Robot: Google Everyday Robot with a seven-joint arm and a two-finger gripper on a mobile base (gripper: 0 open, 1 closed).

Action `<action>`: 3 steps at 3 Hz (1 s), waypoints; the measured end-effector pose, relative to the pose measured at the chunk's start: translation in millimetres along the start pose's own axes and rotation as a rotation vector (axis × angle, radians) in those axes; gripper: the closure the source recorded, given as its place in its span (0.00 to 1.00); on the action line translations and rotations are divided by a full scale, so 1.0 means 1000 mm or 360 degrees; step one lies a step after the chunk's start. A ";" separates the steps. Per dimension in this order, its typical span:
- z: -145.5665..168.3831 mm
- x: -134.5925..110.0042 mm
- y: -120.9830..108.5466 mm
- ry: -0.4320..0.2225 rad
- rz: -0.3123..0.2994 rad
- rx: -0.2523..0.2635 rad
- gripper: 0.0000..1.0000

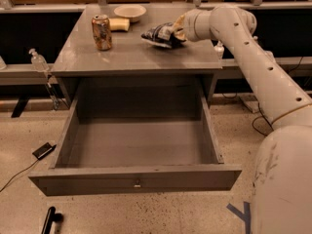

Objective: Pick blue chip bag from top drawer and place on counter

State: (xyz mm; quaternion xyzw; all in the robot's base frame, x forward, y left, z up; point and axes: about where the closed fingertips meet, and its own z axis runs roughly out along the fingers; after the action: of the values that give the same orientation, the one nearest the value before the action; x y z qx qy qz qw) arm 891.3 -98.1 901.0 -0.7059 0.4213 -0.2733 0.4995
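The blue chip bag [156,35] is at the back right of the grey counter [141,57], low over its surface or resting on it. My gripper [174,31] reaches in from the right and is opening at the bag's right end. The top drawer [136,177] is pulled fully out below the counter, and nothing lies inside it.
A brownish drink can [101,31] stands at the counter's back left, with a yellow object [119,24] and a pale bowl [129,11] behind it. A clear bottle [38,60] stands left of the cabinet. A black device [43,150] and cables lie on the floor.
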 end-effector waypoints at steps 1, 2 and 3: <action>-0.003 -0.014 0.044 -0.0068 -0.0057 -0.0190 0.15; -0.016 -0.023 0.061 -0.0124 -0.0044 -0.0279 0.00; -0.018 -0.024 0.057 -0.0124 -0.0043 -0.0279 0.00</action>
State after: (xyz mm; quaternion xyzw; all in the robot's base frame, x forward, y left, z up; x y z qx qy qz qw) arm 847.1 -94.2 855.1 -0.7627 0.4142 -0.2144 0.4480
